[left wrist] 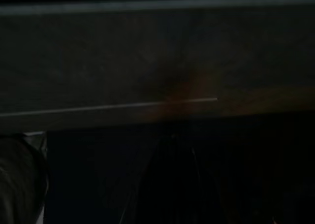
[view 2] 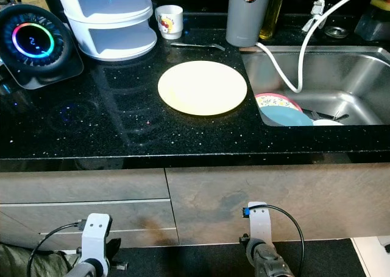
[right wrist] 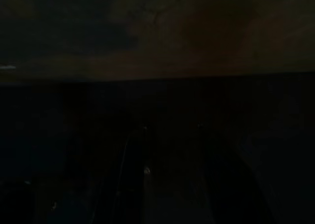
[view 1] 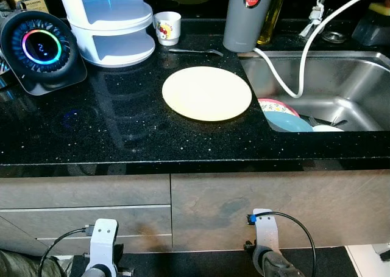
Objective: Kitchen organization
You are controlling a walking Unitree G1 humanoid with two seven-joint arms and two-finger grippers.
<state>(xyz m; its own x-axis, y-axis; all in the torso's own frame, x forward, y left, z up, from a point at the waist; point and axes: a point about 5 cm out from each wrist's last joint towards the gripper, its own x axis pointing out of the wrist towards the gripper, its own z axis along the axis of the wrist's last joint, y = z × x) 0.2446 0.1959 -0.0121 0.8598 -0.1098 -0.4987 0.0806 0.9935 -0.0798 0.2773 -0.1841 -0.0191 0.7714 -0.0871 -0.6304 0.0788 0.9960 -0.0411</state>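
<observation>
Pale yellow round plate lay flat on the speckled black counter, just left of the steel sink. Behind the plate: a spoon, long axis parallel to the counter edge, bowl toward the sink; a white cup; a grey cylindrical bottle. Dishes stacked inside the sink. Both arms hung below the counter; opening of the left tool and right tool: cannot tell.

Countertop: black with fine light speckles; plate at frame centre: plain pale yellow. Upper left: black round device with a rainbow-coloured light ring, beside a white tiered rack. Upper centre: white cup with red-and-yellow print; grey bottle with red round label; sink at right: silver, holding pink-rimmed and blue dishes.
</observation>
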